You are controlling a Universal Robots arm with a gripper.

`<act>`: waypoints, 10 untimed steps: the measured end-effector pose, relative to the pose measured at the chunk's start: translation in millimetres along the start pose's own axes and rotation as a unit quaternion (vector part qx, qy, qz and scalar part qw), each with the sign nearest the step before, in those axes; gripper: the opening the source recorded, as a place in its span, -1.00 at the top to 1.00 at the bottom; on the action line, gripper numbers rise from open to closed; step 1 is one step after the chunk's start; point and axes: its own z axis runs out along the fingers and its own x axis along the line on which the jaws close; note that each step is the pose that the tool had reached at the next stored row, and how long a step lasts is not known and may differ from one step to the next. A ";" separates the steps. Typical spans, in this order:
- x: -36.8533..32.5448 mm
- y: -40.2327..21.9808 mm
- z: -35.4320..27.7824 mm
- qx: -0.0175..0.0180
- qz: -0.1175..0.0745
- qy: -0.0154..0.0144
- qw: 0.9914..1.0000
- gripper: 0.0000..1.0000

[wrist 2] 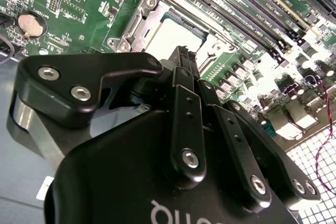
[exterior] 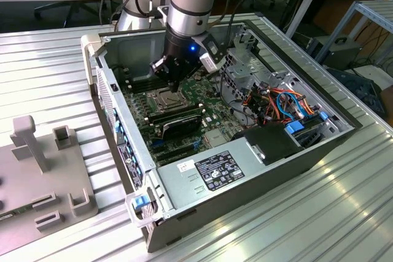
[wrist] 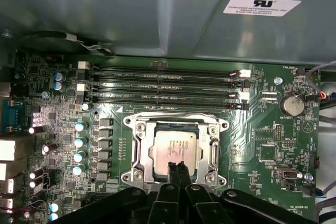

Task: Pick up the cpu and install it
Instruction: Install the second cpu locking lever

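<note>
The cpu (wrist: pixel 176 148), a small silvery-tan square chip, lies flat inside the metal-framed socket (wrist: pixel 137 129) on the green motherboard. It also shows as a bright square cpu (wrist 2: pixel 170 35) in the socket frame (wrist 2: pixel 134 27). My gripper (wrist: pixel 177 167) hovers just over the chip's edge, its two black fingers pressed together with nothing between them. In the second wrist view the gripper (wrist 2: pixel 184 59) points down at the socket. In the exterior view the gripper (exterior: pixel 174 87) reaches into the open computer case (exterior: pixel 123 151) above the socket (exterior: pixel 161 98).
Memory slots (wrist: pixel 163 85) run beside the socket, and a coin cell (wrist: pixel 291 104) sits further along the board. A power supply (exterior: pixel 215 170) and coloured cables (exterior: pixel 276 99) fill the case's near side. A grey fixture (exterior: pixel 37 170) stands at the exterior view's left.
</note>
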 end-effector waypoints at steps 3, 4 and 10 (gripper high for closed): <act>-0.3 -2.6 -0.1 0.000 0.000 0.000 1.000 0.79; -0.4 -3.5 -0.1 0.001 0.000 0.000 1.000 0.79; -0.1 -11.2 -0.4 0.013 0.001 0.001 1.000 0.79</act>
